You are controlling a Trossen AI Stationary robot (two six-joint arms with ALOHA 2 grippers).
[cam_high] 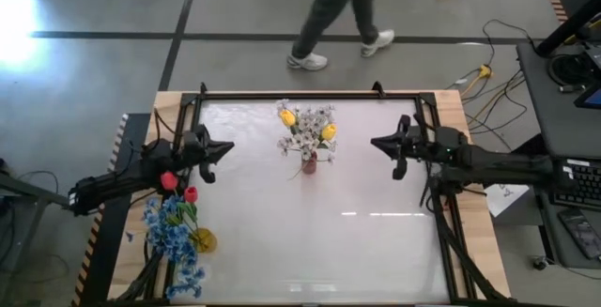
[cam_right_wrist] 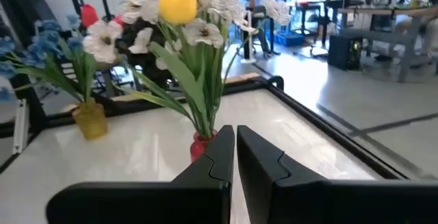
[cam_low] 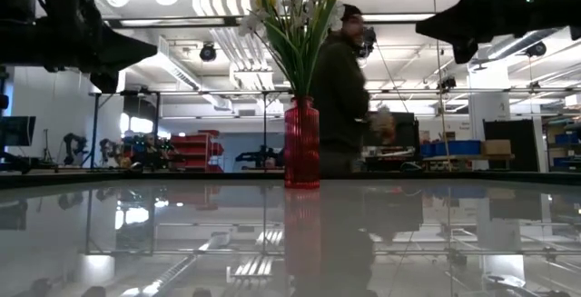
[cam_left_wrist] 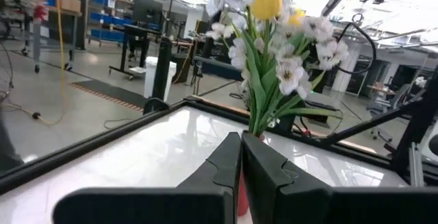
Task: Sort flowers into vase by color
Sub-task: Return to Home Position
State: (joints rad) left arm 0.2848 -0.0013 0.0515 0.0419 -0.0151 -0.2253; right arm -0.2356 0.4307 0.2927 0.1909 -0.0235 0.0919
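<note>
Plainly, the left gripper [cam_high: 223, 148] hangs above the table's left side with its dark fingers [cam_left_wrist: 226, 172] pressed together on nothing. The right gripper [cam_high: 379, 144] mirrors it above the right side, its fingers [cam_right_wrist: 215, 159] likewise pressed together and empty. Both point inward at the red vase [cam_high: 309, 166], which stands between them, well apart from each, toward the middle of the far edge of the white table [cam_high: 329, 241].

That vase holds the white blossom sprays [cam_high: 305, 138] and the yellow tulips [cam_high: 287, 116]. Close to the near left corner stands the yellow vase [cam_high: 204, 241], holding the blue flowers [cam_high: 172, 227] and the red tulips [cam_high: 191, 194]; their blooms lean out under and beside the left arm.

Past the far edge a person [cam_high: 333, 11] walks across the floor. The low view shows the red vase's ribbed glass with that person behind it. The yellow vase shows only from overhead and from the right wrist.
</note>
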